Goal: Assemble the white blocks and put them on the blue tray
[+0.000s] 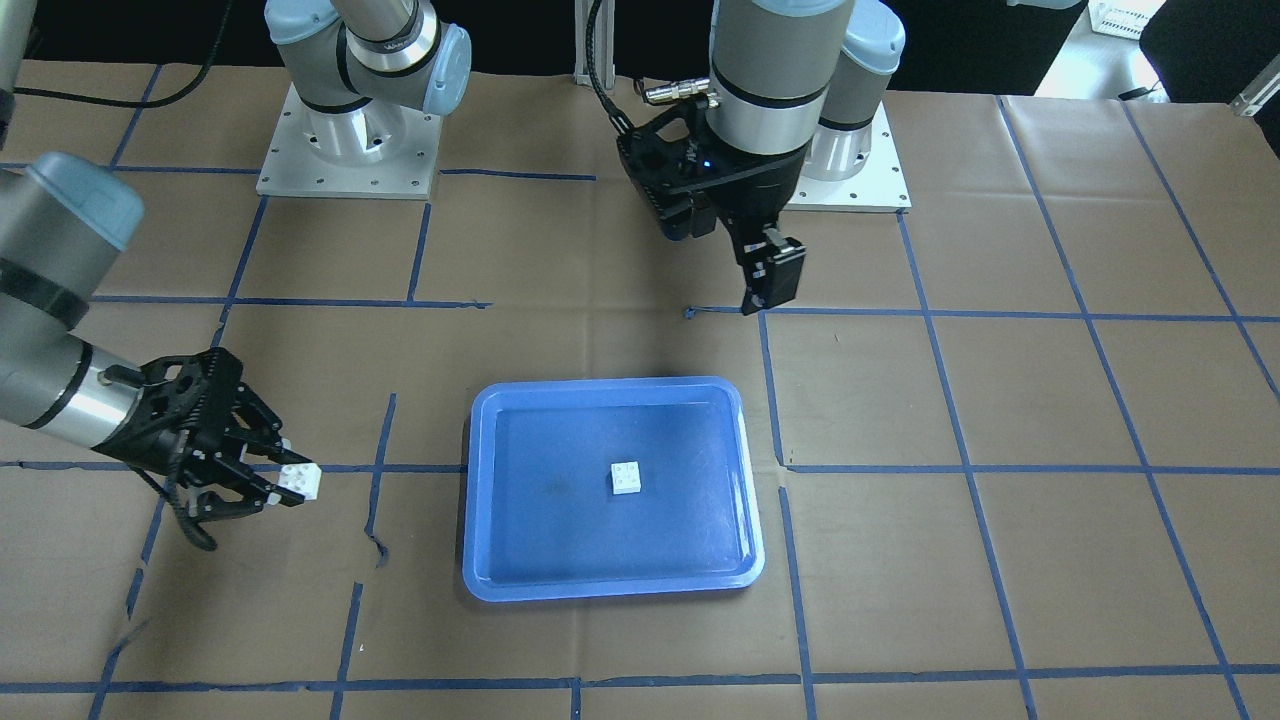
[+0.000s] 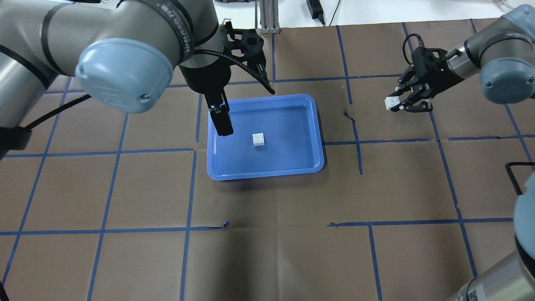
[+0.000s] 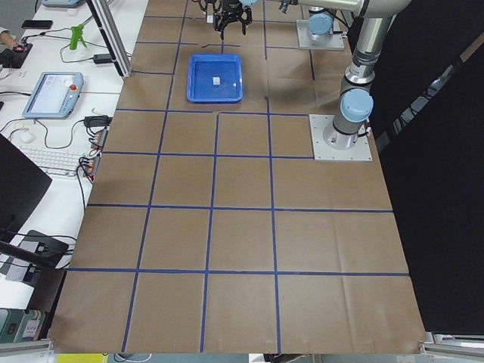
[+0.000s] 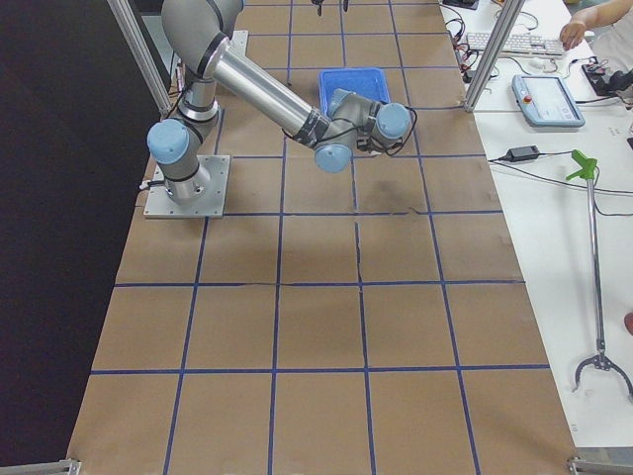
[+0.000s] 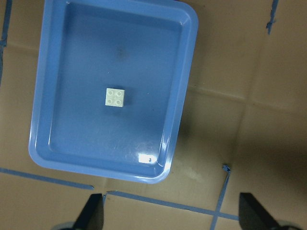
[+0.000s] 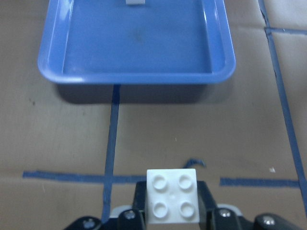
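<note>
One white block point(image 1: 627, 478) lies studs up near the middle of the blue tray point(image 1: 560, 530), and it also shows in the overhead view point(image 2: 258, 139) and the left wrist view point(image 5: 115, 97). My right gripper point(image 1: 288, 482) is shut on the second white block point(image 1: 301, 480), held off the table to the side of the tray; the block shows studs up in the right wrist view point(image 6: 172, 195). My left gripper point(image 1: 768, 285) hangs open and empty above the tray's edge on the robot's side, its fingertips point(image 5: 93, 216) wide apart.
Brown paper with blue tape lines point(image 2: 359, 142) covers the table. The two arm bases point(image 1: 350, 140) stand at the robot's side. The tray point(image 2: 288, 125) sits mid-table between the arms. Monitors and a keyboard lie on side desks point(image 3: 45, 91).
</note>
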Available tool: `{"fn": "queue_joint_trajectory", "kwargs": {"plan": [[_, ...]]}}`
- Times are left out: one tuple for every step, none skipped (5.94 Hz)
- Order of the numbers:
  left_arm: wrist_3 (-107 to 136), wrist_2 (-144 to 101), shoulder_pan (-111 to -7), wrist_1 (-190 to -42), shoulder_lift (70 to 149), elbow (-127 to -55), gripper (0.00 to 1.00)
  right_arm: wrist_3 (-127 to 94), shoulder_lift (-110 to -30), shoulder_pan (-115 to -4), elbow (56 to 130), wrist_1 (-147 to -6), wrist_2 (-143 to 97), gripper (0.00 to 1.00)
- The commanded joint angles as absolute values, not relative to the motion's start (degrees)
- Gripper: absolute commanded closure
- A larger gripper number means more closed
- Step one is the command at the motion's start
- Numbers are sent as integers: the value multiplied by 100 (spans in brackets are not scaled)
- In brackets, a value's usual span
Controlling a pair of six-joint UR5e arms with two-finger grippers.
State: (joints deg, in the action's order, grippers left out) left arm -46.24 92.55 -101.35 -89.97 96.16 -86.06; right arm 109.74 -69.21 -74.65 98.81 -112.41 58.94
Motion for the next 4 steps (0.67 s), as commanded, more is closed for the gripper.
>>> {"fn": "queue_joint_trajectory", "kwargs": {"plan": [[-1975, 9387, -9546, -8940, 9545, -8570, 1, 9833, -6979, -8510, 9949, -11599, 5635, 76], [-1055, 9282, -9580, -8930, 9458, -8578, 1, 8791, -6865, -8960, 10028, -12437, 5642, 76], [16, 9281, -9545, -8947, 9266, -8561, 1, 8180, -6708, -9330, 10124, -13063, 5651, 76], [357, 9273, -9545, -9017, 9211, -8534, 1, 7843, -6515, -9621, 10238, -13591, 5660, 76]]}}
